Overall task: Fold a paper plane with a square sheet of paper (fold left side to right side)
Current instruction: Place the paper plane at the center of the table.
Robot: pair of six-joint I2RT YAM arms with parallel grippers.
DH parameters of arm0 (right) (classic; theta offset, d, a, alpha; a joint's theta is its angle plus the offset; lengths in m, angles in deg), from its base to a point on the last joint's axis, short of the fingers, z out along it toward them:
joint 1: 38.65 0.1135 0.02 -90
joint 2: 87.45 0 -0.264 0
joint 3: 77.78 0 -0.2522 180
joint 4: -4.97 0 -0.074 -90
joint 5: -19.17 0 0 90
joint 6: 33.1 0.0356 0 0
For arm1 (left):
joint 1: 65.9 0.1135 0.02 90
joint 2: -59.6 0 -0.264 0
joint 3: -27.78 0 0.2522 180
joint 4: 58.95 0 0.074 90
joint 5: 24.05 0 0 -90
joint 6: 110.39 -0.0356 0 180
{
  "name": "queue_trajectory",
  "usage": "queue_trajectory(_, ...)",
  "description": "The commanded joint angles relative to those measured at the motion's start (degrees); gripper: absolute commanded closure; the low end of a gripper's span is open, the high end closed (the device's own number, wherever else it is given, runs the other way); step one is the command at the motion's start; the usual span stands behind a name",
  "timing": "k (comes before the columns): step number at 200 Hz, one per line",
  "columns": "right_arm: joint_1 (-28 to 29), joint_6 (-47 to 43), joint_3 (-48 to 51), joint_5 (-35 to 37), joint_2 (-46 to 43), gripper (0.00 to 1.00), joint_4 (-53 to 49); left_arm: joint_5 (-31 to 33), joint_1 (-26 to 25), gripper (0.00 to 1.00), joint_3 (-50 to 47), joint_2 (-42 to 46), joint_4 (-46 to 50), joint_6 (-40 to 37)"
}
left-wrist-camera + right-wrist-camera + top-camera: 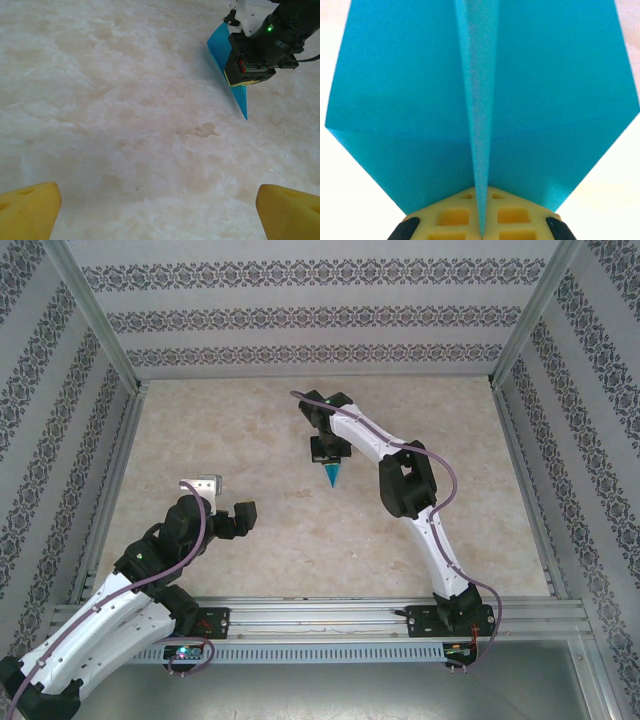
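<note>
The square sheet of paper is folded into a slim teal-blue paper plane (333, 476), whose pointed tip faces the near edge. My right gripper (327, 452) hangs over the middle of the table, shut on the plane. In the right wrist view its yellow pads (450, 220) pinch the plane's central ridge (481, 150), with the wings (560, 100) spread flat on both sides. The left wrist view has the plane (241, 97) at the upper right under the right gripper (250, 62). My left gripper (232, 510) sits at the left, apart from the plane. It is open (160, 212), with nothing between its yellow fingertips (30, 210).
The beige marbled tabletop (250, 430) is boxed in by patterned walls (300, 310) and aluminium posts (95, 315). A metal rail (320, 615) along the near edge carries both arm bases.
</note>
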Motion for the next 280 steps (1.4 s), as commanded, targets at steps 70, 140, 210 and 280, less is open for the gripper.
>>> queue_trajectory(70, 0.51, 2.14, 2.02, 1.38, 0.17, 0.97, 2.94, -0.12, 0.88, 0.00, -0.51, -0.28, -1.82, -0.82)
queue_trajectory(140, 0.42, 2.22, 3.36, 0.65, 0.76, 0.93, 3.57, -0.17, 0.88, 0.00, 0.02, -0.45, -1.68, -0.82)
queue_trajectory(210, 0.31, 2.57, 5.74, -1.17, 0.61, 0.84, 5.54, 0.00, 0.88, 0.00, 0.19, -0.45, -1.42, -0.75)
queue_trajectory(280, 0.05, 2.75, 7.33, -0.97, -0.86, 0.66, 6.38, 0.27, 0.87, 0.00, 0.46, -0.71, -1.33, -1.05)
